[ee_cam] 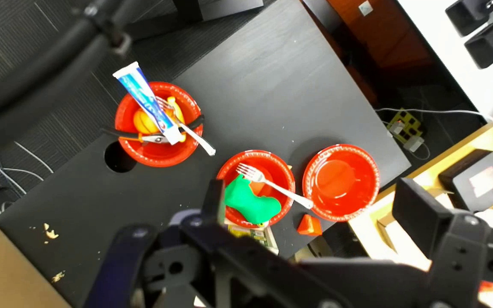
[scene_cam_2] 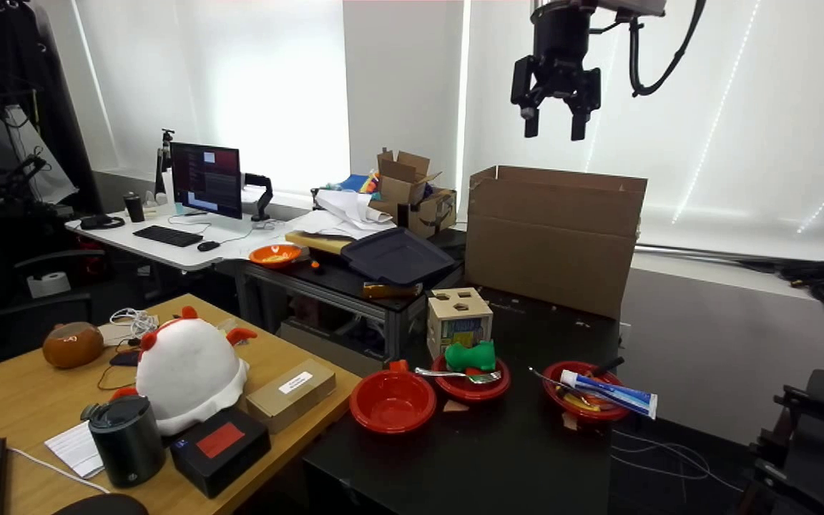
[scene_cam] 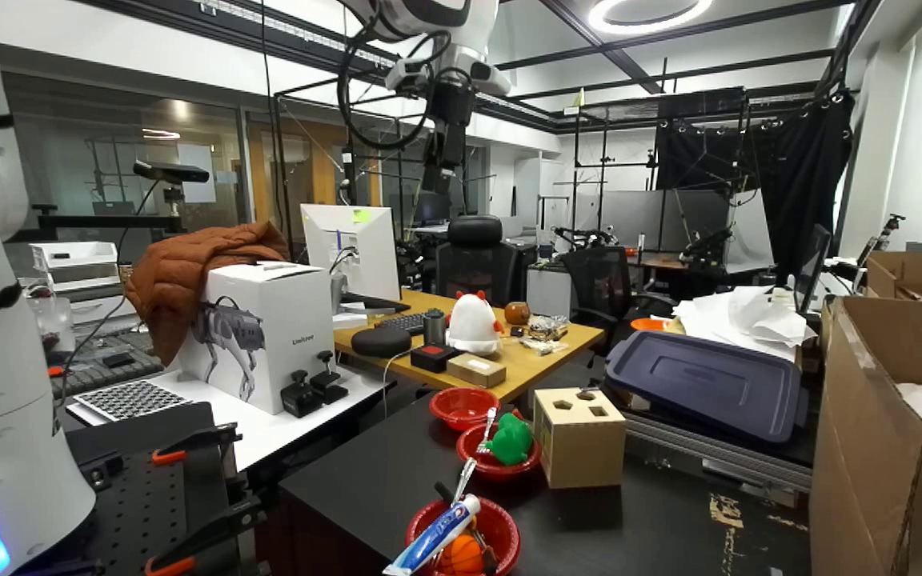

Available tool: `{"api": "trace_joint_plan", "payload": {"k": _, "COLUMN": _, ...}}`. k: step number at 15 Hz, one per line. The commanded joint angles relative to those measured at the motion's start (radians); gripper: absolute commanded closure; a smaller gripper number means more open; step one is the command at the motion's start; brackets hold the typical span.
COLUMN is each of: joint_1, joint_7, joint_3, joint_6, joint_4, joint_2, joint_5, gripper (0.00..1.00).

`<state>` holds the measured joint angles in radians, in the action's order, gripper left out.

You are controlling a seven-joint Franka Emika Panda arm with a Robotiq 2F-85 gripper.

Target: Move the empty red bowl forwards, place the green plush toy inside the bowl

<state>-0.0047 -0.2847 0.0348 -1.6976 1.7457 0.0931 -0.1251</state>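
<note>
Shifting the empty red bowl comes first, I'd say: gripper wide and bare overhead, so pinch the rim opposite the fork jutting from the neighbouring bowl, where the green plush toy sits.

- Black table: bare dark top between items, dark round hole near one edge
- Red bowl: upright, near a corner
- Middle bowl: red, upright, just beside it
- Third bowl: red, upright, apart from both, near hole
- Wooden box: cut-outs in top, close by middle bowl
- Orange-red block: small, near first two bowls
- Cardboard box: large, at table edge
- Tan patches: near cardboard; loose or stuck, cannot tell
</note>
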Motion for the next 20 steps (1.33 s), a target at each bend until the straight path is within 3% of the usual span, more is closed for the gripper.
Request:
{"api": "trace_joint_plan", "payload": {"k": 1, "joint_1": 0.007, "joint_7": -0.039, "joint_3": -0.025, "joint_6": -0.013, "joint_4": -0.155, "joint_2": 0.146, "joint_5": 0.024, "gripper": 0.0}}
{"api": "trace_joint_plan", "payload": {"k": 8, "joint_1": 0.007, "joint_7": 0.012, "joint_3": -0.045, "joint_6": 0.014, "joint_4": -0.324, "joint_2": 0.376, "joint_5": 0.008, "gripper": 0.0}}
{"api": "trace_joint_plan", "payload": {"k": 14, "joint_1": 0.025, "joint_7": 0.066, "joint_3": -0.04, "joint_6": 0.032, "joint_4": -0.374, "joint_2": 0.534, "joint_5": 0.047, "gripper": 0.0}}
{"api": "trace_joint_plan", "payload": {"k": 20, "joint_1": 0.072, "joint_7": 0.093, "joint_3": -0.017, "joint_6": 0.053, "joint_4": -0.504, "joint_2": 0.707, "joint_5": 0.055, "gripper": 0.0}}
